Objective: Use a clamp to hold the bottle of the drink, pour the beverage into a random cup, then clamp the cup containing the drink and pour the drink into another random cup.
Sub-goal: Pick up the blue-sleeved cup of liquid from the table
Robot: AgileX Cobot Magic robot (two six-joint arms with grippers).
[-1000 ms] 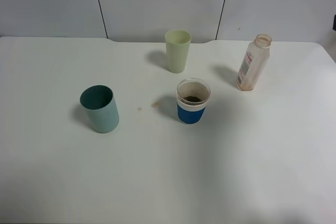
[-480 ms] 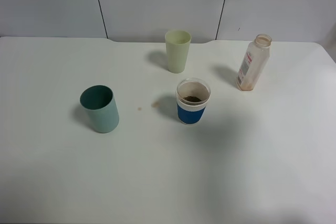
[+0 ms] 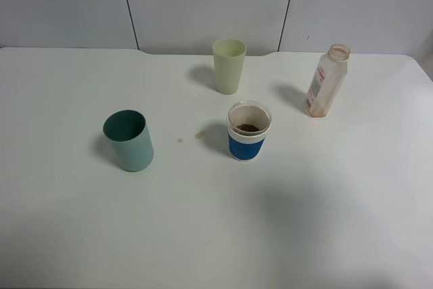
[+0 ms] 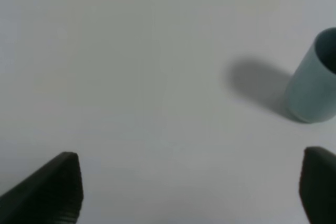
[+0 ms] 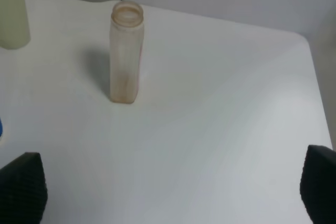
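Observation:
The clear bottle (image 3: pixel 326 80) stands uncapped and nearly empty at the back right; it also shows in the right wrist view (image 5: pixel 126 51). A blue-banded clear cup (image 3: pixel 248 130) at mid-table holds dark drink. A pale green cup (image 3: pixel 229 65) stands behind it, its edge showing in the right wrist view (image 5: pixel 11 11). A teal cup (image 3: pixel 128 140) stands at the left and shows in the left wrist view (image 4: pixel 315 80). Neither gripper shows in the high view. My left gripper (image 4: pixel 191 190) is open and empty over bare table. My right gripper (image 5: pixel 170 190) is open and empty, short of the bottle.
Two small brown drops (image 3: pixel 199 135) lie on the white table (image 3: pixel 216 235) left of the blue-banded cup. A grey panelled wall (image 3: pixel 203 5) rises behind the table's far edge. The table's right edge runs well away from the bottle.
A dark shape at the right edge of the high view a second ago has left the picture. Cups and bottle have not moved.

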